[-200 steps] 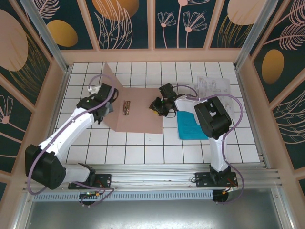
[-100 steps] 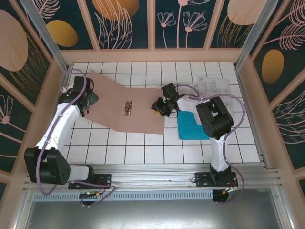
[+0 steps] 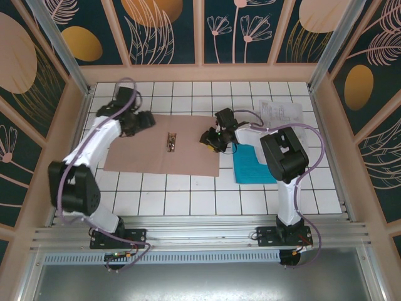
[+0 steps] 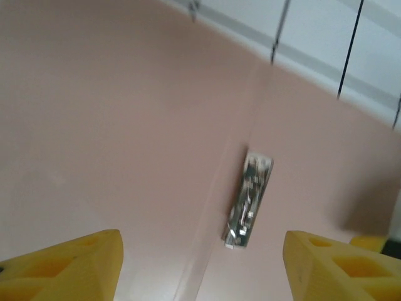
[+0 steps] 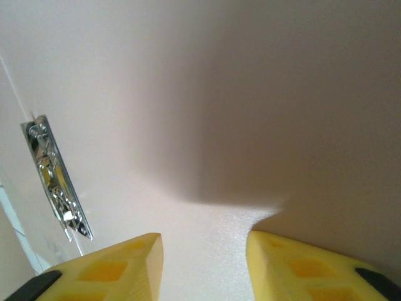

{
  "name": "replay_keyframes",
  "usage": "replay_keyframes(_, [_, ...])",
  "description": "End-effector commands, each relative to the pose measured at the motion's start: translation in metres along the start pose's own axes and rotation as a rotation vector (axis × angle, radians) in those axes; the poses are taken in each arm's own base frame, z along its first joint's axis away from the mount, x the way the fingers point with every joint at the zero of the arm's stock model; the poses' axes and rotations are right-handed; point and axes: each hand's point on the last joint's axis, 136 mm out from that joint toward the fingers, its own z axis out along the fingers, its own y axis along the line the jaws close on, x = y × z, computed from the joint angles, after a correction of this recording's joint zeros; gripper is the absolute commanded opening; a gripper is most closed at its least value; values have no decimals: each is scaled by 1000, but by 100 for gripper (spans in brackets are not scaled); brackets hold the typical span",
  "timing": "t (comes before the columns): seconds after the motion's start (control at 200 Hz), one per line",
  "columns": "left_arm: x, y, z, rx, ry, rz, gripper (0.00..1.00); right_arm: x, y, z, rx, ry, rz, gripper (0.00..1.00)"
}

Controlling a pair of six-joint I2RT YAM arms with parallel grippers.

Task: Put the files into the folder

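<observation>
On white tiled table (image 3: 188, 194), folder (image 3: 144, 157) lies open, flat. Right of folder: teal sheet (image 3: 254, 166), white printed sheets (image 3: 280, 115) farther back. Left gripper (image 3: 144, 119) over folder's far-left corner, jaws wide, empty. Right gripper (image 3: 208, 140) at folder's right edge, jaws part-open, empty. Metal clip (image 3: 170, 141) on folder's centre fold

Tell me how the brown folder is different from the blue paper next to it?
The folder is brown; the blue paper is teal-blue. The folder lies opened out and looks much wider than the blue paper. The folder has a fold down its middle with a shiny metal clip on it; the blue paper shows no fold or clip. Both are thin and lie flat on the white tiled table.
</observation>
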Motion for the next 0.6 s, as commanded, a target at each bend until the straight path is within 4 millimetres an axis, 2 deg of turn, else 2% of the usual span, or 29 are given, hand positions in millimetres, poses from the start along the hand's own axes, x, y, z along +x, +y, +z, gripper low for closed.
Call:
replay_keyframes(0.0, [20,-19,23,18,87,150,70,1,11,-21,4,24,-54,47])
replay_keyframes(0.125, [33,-21,58,-51,141,220,72,-12,29,-46,-10,-19,-87,51])
replay_keyframes(0.22, [43,-31,76,-69,169,287,74,-19,24,-67,-37,-53,-45,52])
replay_keyframes(0.425, [56,-33,106,-148,208,359,74,-27,-18,-110,-22,-141,52,53])
replay_keyframes(0.595, [75,-44,124,-145,251,411,75,-24,-59,-139,15,-205,120,54])
